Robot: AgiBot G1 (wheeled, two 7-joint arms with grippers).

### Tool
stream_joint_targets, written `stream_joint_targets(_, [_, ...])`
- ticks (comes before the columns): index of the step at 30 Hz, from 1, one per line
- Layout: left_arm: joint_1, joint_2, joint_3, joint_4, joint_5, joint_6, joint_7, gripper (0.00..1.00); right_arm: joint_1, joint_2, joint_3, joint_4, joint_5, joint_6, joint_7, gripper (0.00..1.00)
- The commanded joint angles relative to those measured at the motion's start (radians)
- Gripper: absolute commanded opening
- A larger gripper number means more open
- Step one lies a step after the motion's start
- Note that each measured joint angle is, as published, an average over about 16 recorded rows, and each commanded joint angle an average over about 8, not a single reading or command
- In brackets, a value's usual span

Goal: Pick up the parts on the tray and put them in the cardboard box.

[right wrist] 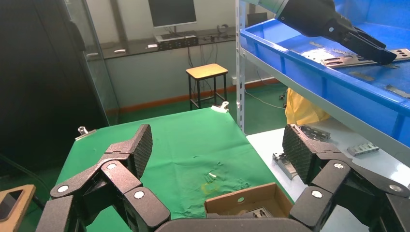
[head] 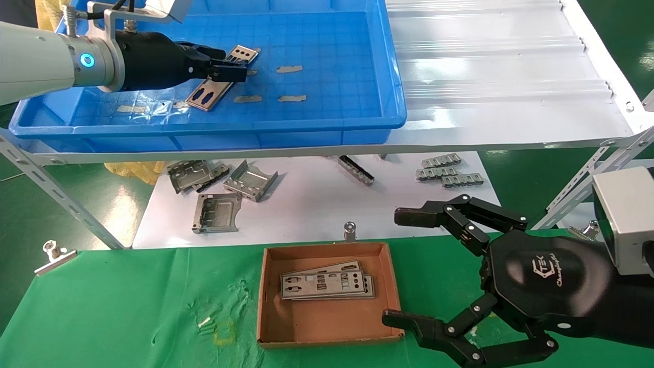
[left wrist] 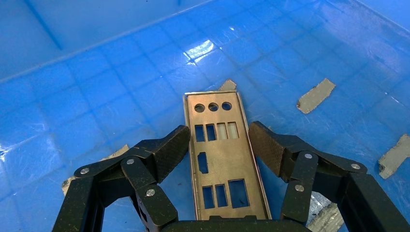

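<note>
- Left hand (head: pixel 236 65), fingers apart, straddles one punched silver metal plate (left wrist: pixel 220 159) in the shallow blue plastic tray (head: pixel 327 117).
- Right hand (head: pixel 409 271), spread wide, hangs beside the small brown cardboard box (head: pixel 327 322) holding three such plates (head: pixel 327 285).

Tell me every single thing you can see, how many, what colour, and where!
Tray: one, blue, on the shelf.
Part: one, silver, in the tray between the left gripper's fingers.
Tape strips: several, grey, on the tray floor.
Cardboard box: one, brown, on the green cloth.
Parts in the box: a small silver stack.
Brackets: several, grey, on the white sheet below the shelf.
Left gripper: black, open around the part.
Right gripper: black, open, beside the box.
</note>
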Motion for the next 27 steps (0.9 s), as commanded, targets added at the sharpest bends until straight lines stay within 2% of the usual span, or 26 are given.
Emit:
stream_joint_targets(1, [0.0, 0.0, 0.0, 0.0, -0.001, 0.0, 0.0, 0.0, 0.0, 0.0, 0.0, 0.0, 0.0, 0.0, 0.0, 1.0])
stream_joint_targets(14, [-0.019, -0.012, -0.02, -0.015, -0.029, 0.017, 0.004, 0.0, 0.0, 0.0, 0.0, 0.0, 0.0, 0.0, 0.0, 1.0])
stream_joint_targets(27, [-0.049, -0.104, -0.078, -0.08, -0.115, 0.196, 0.08, 0.0, 0.0, 0.0, 0.0, 0.0, 0.0, 0.0, 0.0, 1.0])
